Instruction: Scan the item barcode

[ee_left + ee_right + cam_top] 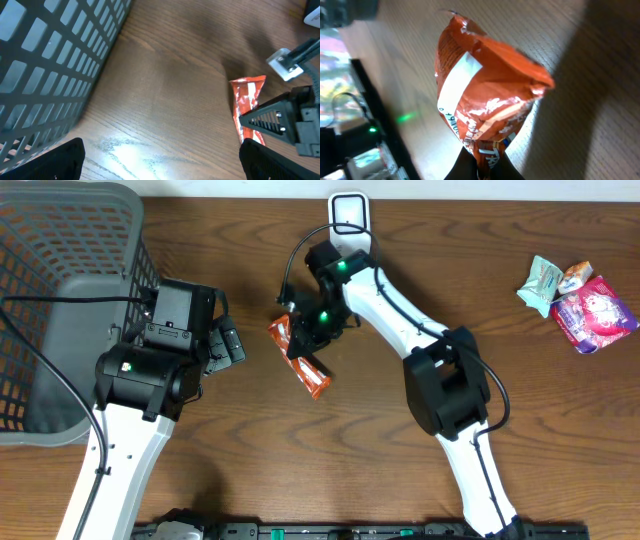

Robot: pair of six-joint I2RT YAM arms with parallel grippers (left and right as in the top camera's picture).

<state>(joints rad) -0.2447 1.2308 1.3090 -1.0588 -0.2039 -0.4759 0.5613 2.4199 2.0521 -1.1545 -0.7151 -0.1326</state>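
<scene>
The orange snack packet [301,361] lies near the middle of the wooden tabletop [250,470], slanting from upper left to lower right in the overhead view; the right pincer [303,340] is closed on it, its dark jaws pinched tight on the wrapper partway along its length; from the right wrist the same packet [485,100] fills the view, crinkled and puffed, with a white label strip [455,87] running down one face (the small print along it is too blurred to read) and the two fingers meeting on its lower end; whether the packet rests on the wood or hangs just above it cannot be told, though its shadow falls close beside it; the left pincer [226,340] stands wide, just left of the packet and apart from it, its black fingers [55,160] showing at the lower corners of the left wrist view with bare wood between them; that view also catches the packet [246,107] at its right side; the grey lattice basket [60,280] sits at the left edge of the tabletop, close behind the left arm; a small cluster of other wrapped snacks [580,300] lies well apart at the far right.
</scene>
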